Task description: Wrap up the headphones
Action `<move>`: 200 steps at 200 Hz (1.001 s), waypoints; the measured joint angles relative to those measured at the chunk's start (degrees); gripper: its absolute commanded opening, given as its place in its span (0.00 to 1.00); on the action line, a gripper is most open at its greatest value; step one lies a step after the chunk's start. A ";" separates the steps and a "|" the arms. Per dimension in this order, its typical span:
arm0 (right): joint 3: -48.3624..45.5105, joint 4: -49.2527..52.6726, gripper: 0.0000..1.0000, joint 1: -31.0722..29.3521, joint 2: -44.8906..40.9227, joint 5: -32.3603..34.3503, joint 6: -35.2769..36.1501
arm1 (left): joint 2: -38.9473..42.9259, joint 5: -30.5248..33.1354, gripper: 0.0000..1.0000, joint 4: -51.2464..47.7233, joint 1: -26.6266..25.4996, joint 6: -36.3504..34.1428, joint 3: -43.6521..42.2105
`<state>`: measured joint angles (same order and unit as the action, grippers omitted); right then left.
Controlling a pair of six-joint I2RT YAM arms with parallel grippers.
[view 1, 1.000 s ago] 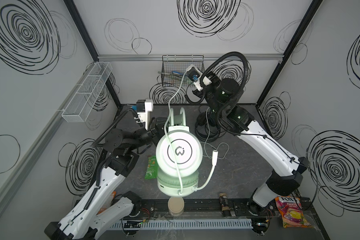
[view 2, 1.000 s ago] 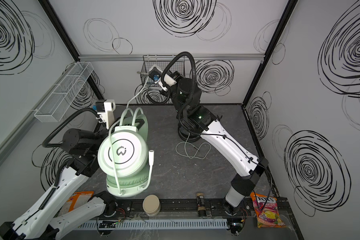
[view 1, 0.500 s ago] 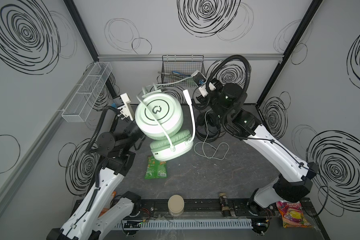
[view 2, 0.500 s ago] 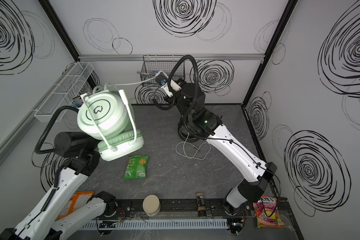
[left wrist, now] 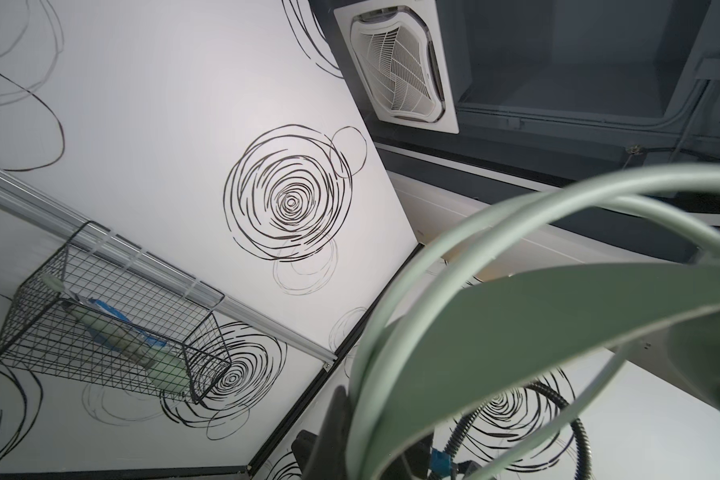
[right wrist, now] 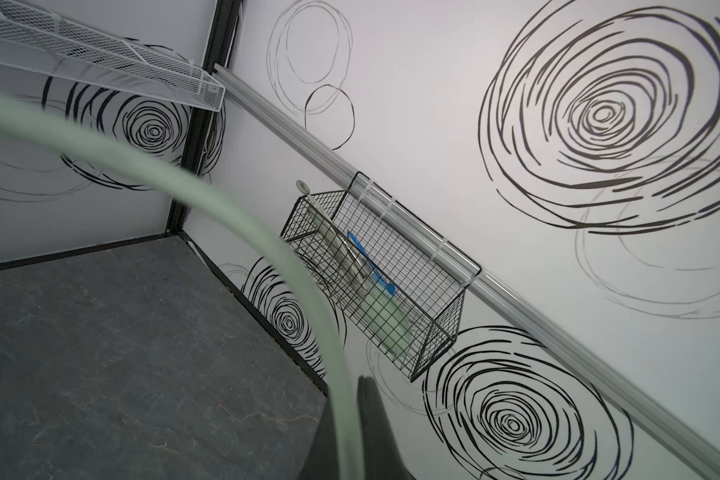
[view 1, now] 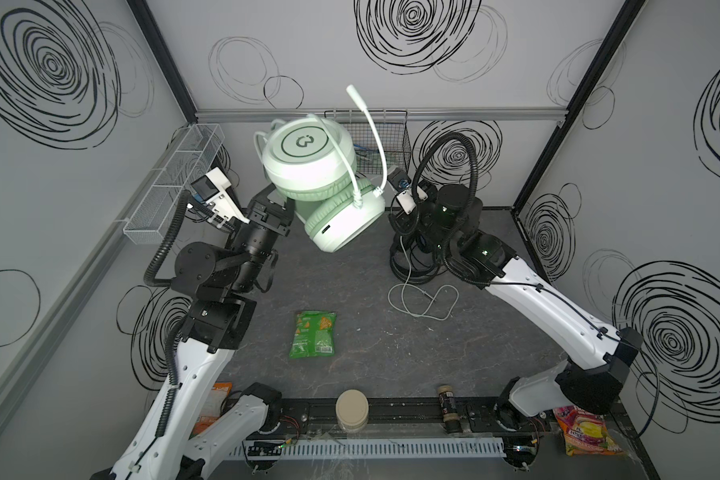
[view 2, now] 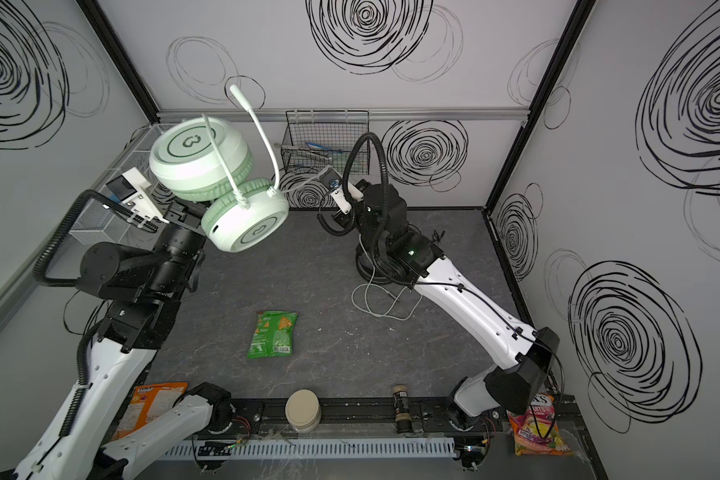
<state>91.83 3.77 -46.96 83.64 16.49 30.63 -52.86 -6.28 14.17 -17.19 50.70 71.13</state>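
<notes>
In both top views the left arm (view 1: pixel 208 374) rears up at back left. Its left gripper (view 1: pixel 285 205) is clenched on the green headset (view 1: pixel 308 166), held high above the table (view 1: pixel 350 270), with the fingertips hidden behind the stacked cups. The right arm (view 1: pixel 549 307) bends up beside it, its right gripper (view 1: pixel 391 187) pinched on the pale cable (right wrist: pixel 250 232), whose slack loops on the table. Under that arm lies the black headset (view 1: pixel 400 272), mostly covered. Counted: two arms, two headsets, a white basket (view 1: pixel 175 183), a black basket (view 1: pixel 385 137) and three snack bags (view 1: pixel 312 334). Only the left wrist view shows the headband (left wrist: pixel 516 332) against a dark finger (left wrist: pixel 337 415), and a ceiling vent (left wrist: pixel 395 66). Only the right wrist view shows the cable running close beside a finger (right wrist: pixel 371 415).
</notes>
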 measured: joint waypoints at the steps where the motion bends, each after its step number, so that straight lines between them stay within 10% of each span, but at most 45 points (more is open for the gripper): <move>1: -0.07 0.00 0.00 -0.02 -0.04 0.00 0.00 | -0.04 0.11 0.00 -0.11 0.00 -0.02 0.04; 200: -0.55 11.93 0.00 -21.75 -2.43 14.32 9.44 | -12.02 32.52 0.00 -31.17 -1.64 -18.99 7.52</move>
<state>91.29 15.70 -68.71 81.21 30.81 40.07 -64.88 26.24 -16.99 -18.83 31.70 78.65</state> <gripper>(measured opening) 0.069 0.098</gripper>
